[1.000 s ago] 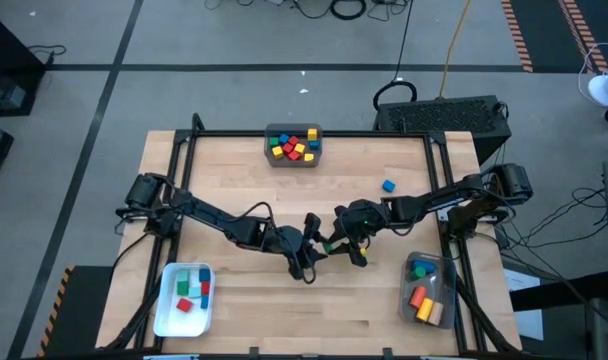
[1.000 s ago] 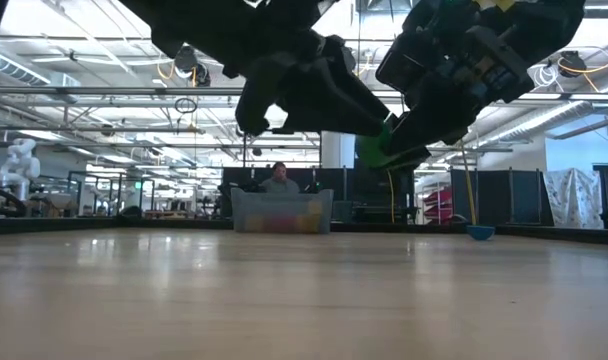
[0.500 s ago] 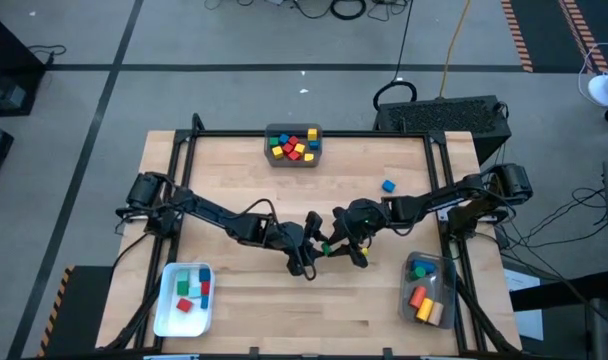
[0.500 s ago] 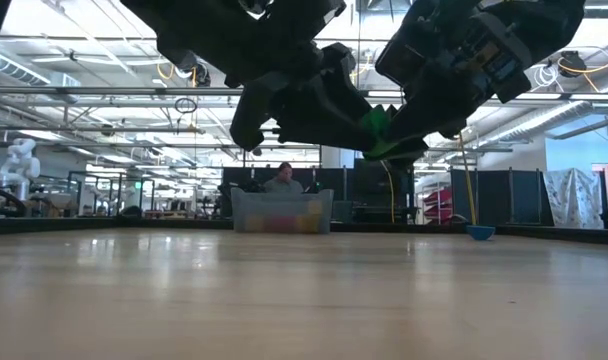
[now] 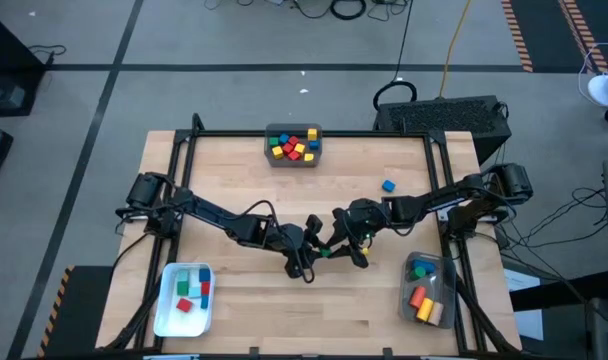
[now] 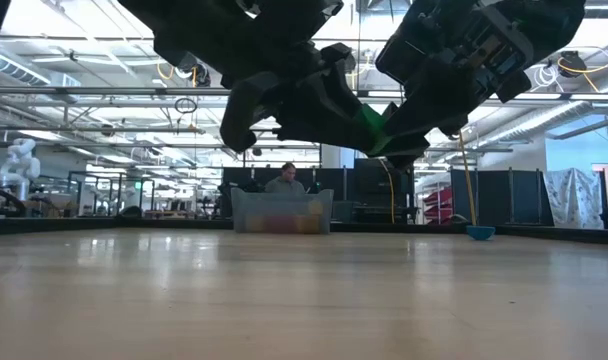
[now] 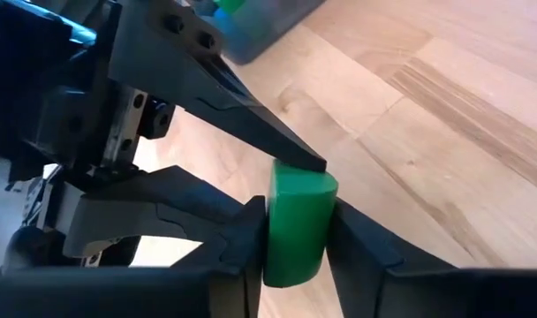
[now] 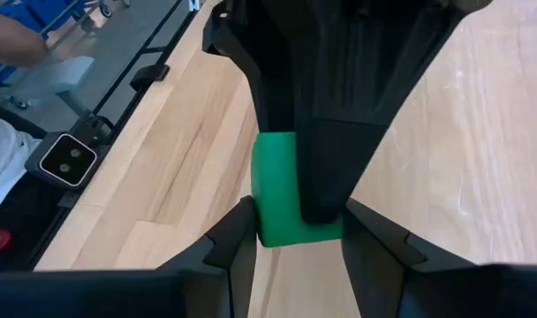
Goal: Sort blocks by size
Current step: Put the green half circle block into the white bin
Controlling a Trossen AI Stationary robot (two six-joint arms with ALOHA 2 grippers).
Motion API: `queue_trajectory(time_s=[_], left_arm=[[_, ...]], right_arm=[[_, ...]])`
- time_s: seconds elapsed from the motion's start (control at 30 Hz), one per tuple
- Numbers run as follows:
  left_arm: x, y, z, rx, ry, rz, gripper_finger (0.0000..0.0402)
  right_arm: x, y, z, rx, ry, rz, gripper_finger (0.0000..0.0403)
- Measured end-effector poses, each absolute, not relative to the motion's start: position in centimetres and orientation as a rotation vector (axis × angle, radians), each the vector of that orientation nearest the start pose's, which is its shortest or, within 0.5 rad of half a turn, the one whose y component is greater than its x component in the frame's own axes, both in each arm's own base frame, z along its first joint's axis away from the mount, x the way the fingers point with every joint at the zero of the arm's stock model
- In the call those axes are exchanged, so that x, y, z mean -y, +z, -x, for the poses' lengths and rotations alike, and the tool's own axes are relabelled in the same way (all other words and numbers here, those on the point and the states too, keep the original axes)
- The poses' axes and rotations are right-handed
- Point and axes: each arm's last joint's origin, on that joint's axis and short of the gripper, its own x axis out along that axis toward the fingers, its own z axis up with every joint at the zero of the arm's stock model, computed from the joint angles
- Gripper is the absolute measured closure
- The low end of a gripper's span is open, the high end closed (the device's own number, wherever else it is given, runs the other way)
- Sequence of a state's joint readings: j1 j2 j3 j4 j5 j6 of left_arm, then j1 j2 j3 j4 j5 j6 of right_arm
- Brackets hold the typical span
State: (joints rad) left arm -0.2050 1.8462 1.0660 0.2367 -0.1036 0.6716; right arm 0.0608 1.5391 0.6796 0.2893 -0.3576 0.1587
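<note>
A green block (image 5: 327, 250), rounded on one side, hangs in the air over the middle of the table. My two grippers meet there from opposite sides. My left gripper (image 7: 297, 256) and my right gripper (image 8: 297, 231) are both shut on it. In the low view the green block (image 6: 376, 125) shows well above the tabletop. Other blocks lie in the grey bin (image 5: 268, 135) at the far edge. A lone blue block (image 5: 387, 185) rests on the table at the right. My left gripper pinches the green block's lower part (image 7: 279, 252) between its two fingers, on two opposite sides. It comes slanting down from the table's left. The block is clear of the table. My right gripper pinches the block's side (image 8: 267, 221) between its two fingers, slanting down from the table's right. Its upper fingertip (image 7: 297, 162) lies on the block's rounded end. My left gripper's finger (image 8: 326, 132) covers part of the block.
A white bin (image 5: 162, 300) with several blocks stands near left, and a clear bin (image 5: 404, 290) with several blocks near right. A black frame (image 5: 184, 150) runs round the table. Bare wood lies below both grippers. A person (image 6: 281, 180) sits beyond the far edge.
My left gripper's fingers have closed in on the green block that my right gripper holds in the air, and it has rolled a little. The block has kept its place above the table.
</note>
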Motion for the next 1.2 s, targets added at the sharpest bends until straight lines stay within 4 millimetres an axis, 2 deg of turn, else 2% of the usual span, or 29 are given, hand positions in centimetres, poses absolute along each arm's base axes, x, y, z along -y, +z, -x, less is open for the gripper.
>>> queue_trajectory(time_s=[0.2,0.33,0.57,0.8,0.87,0.93,1.07,1.2], left_arm=[[7.7,17.8,-38.3,-0.494,-0.252,-0.720,0.0305],[8.2,18.5,-37.9,-0.498,-0.194,-0.662,0.0304],[8.8,19.5,-37.1,-0.525,-0.114,-0.660,0.0304],[9.2,19.8,-36.9,-0.535,-0.014,-0.528,0.0304],[9.4,20.9,-37.2,-0.470,0.017,-0.483,0.0304],[9.4,21.4,-37.1,-0.455,0.037,-0.470,0.0304],[9.2,20.6,-36.8,-0.505,0.046,-0.470,0.0304],[9.1,21.9,-36.6,-0.468,0.078,-0.462,0.0304]], right_arm=[[-2.8,17.0,-29.6,-0.598,0.350,-0.248,0.0273],[-2.6,17.2,-29.7,-0.570,0.348,-0.246,0.0273],[-1.7,17.5,-29.9,-0.556,0.314,-0.286,0.0273],[-0.8,17.5,-29.3,-0.612,0.257,-0.320,0.0273],[-0.6,16.9,-29.0,-0.657,0.216,-0.319,0.0274],[-0.6,17.0,-28.9,-0.666,0.204,-0.319,0.0274],[-0.6,17.1,-28.6,-0.694,0.204,-0.322,0.0274],[-0.5,17.1,-28.3,-0.723,0.186,-0.322,0.0273]])
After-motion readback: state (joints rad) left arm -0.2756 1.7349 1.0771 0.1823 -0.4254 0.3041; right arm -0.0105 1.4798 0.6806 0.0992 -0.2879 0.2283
